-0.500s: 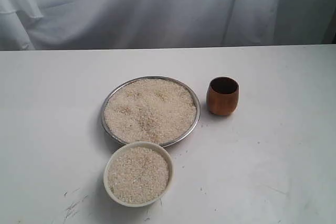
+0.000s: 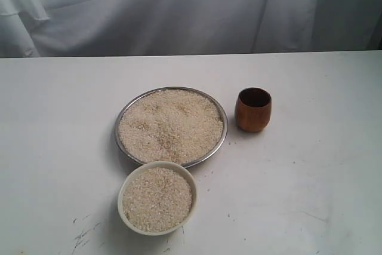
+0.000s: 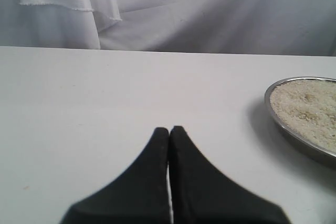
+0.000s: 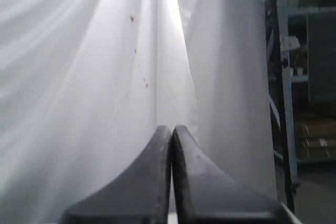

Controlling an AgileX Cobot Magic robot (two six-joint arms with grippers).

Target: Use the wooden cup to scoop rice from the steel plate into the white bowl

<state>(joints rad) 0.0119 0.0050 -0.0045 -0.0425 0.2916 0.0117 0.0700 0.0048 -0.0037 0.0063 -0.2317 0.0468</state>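
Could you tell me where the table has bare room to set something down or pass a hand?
The table is bare left of the steel plate and white bowl, right of the wooden cup, and behind all three up to the curtain. It is crowded where the bowl sits right at the plate's near rim, and the plate-to-cup gap is narrow.

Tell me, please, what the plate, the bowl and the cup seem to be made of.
The steel plate looks like polished metal, probably steel: silvery rim with bright reflections. The white bowl seems glazed ceramic, possibly plastic: smooth, thick cream rim. The wooden cup appears to be lacquered wood: glossy reddish-brown with a highlight on its side.
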